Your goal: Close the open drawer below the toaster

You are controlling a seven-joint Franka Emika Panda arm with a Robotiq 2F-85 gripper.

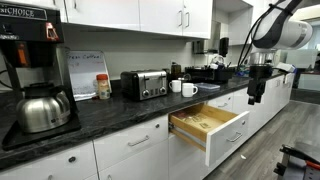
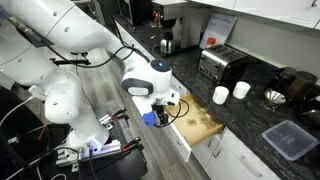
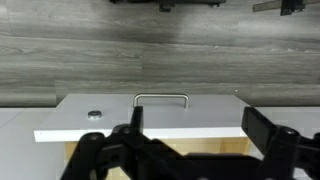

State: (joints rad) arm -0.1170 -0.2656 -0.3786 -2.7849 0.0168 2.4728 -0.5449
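The drawer stands pulled out below the counter, showing its light wood interior; it also shows in an exterior view. The black and chrome toaster sits on the dark counter above it and also shows in an exterior view. In the wrist view the drawer's white front and silver bar handle lie just beyond my fingers. My gripper is open and empty. It hangs over the drawer's front edge, in front of the counter, and shows in an exterior view.
A black coffee maker with a steel pot stands at the counter's end. Two white mugs sit next to the toaster. A clear lidded container lies on the counter. White cabinet doors flank the drawer. Grey wood floor lies in front.
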